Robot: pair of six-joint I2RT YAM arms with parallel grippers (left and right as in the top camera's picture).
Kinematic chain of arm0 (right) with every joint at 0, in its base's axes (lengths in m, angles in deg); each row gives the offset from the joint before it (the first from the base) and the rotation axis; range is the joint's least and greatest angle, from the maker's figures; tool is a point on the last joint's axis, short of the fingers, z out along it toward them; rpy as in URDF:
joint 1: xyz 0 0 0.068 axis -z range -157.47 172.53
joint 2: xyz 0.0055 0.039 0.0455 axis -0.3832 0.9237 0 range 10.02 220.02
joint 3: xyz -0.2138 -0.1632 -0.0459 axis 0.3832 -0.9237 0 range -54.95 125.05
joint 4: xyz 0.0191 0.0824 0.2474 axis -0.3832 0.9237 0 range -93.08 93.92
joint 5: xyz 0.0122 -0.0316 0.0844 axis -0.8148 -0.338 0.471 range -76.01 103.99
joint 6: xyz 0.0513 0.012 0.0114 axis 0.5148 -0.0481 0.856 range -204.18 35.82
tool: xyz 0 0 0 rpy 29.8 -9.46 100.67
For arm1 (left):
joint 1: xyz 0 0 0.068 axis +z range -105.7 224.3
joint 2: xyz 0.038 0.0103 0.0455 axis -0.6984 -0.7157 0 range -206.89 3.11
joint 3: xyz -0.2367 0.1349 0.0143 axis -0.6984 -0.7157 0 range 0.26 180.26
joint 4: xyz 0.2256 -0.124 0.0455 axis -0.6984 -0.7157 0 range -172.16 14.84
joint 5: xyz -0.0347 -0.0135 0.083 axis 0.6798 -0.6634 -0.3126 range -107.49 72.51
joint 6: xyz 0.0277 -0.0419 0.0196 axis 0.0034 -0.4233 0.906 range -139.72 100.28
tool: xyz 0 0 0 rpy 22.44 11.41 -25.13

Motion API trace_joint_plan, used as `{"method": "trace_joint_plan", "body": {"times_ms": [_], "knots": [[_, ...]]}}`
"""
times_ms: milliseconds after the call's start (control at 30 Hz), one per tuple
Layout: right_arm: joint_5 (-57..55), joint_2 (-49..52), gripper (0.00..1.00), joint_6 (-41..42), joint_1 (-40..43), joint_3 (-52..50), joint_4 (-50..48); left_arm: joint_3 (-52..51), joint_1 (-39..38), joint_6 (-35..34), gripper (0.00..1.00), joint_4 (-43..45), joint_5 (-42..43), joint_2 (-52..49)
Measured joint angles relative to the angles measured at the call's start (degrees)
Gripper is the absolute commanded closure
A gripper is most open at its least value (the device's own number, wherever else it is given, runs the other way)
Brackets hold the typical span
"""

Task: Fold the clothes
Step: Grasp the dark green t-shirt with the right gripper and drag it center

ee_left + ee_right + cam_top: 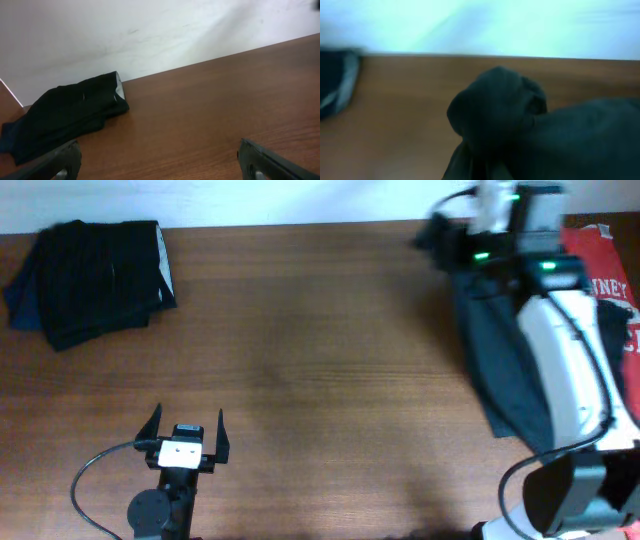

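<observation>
A dark grey garment (495, 370) hangs from my right gripper at the right of the table, under my right arm. My right gripper (432, 232) is near the far edge, blurred, with a bunch of this garment (500, 110) filling its wrist view; the fingers are hidden by the cloth and look shut on it. A folded black garment (95, 275) lies at the far left and shows in the left wrist view (65, 117). My left gripper (186, 425) is open and empty near the front edge, over bare wood (160, 165).
A red garment with white print (605, 270) lies at the far right, partly under the right arm. The wooden table (320, 360) meets a white wall at the back. A black cable (90, 480) loops by the left arm's wrist.
</observation>
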Motion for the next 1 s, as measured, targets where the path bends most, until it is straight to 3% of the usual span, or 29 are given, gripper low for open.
{"method": "trace_joint_plan", "body": {"times_ms": [133, 167, 233, 300, 367, 467, 633, 733, 833, 933, 1000], "knots": [[3.1, 2.2, 0.96, 0.2, -17.7, 0.0, 0.2, 0.0, 0.0, 0.0, 0.01, 0.0, 0.0, 0.0], [3.6, 3.4, 0.89, 0.3, -23.1, 0.0, 0.2, 0.0, 0.0, 0.0, 0.01, 0.0, 0.0, 0.0], [4.0, 4.5, 0.46, 0.5, -29.9, 0.0, -0.2, 0.0, 0.0, 0.0, 0.01, 0.0, 0.0, 0.0], [4.8, 4.5, 0.17, 0.7, -34.4, 0.1, -0.8, 0.0, 0.0, 0.0, 0.01, 0.0, 0.0, 0.0], [5.3, 4.5, 0.01, 0.5, -35.2, 0.9, 0.5, 0.0, 0.0, 0.0, 0.01, 0.0, 0.0, 0.0], [4.5, 4.4, 0.01, 0.5, -28.6, 5.7, 8.9, 0.0, 0.0, 0.0, 0.01, 0.0, 0.0, 0.0], [1.2, 2.9, 0.01, 0.6, -6.3, 11.0, 22.8, 0.0, 0.0, 0.0, 0.01, 0.0, 0.0, 0.0], [-0.3, 3.6, 0.01, 0.7, 1.9, 9.5, 18.2, 0.0, 0.0, 0.0, 0.01, 0.0, 0.0, 0.0], [-4.3, 9.6, 0.01, 1.0, 5.1, 9.4, 11.9, 0.0, 0.0, 0.0, 0.01, 0.0, 0.0, 0.0], [-8.9, 17.4, 0.0, 4.9, 7.1, 9.0, 11.7, 0.0, 0.0, 0.0, 0.01, 0.0, 0.0, 0.0], [-10.6, 22.0, 0.07, 7.4, 10.0, 8.4, 13.3, 0.0, 0.0, 0.0, 0.01, 0.0, 0.0, 0.0]]}}
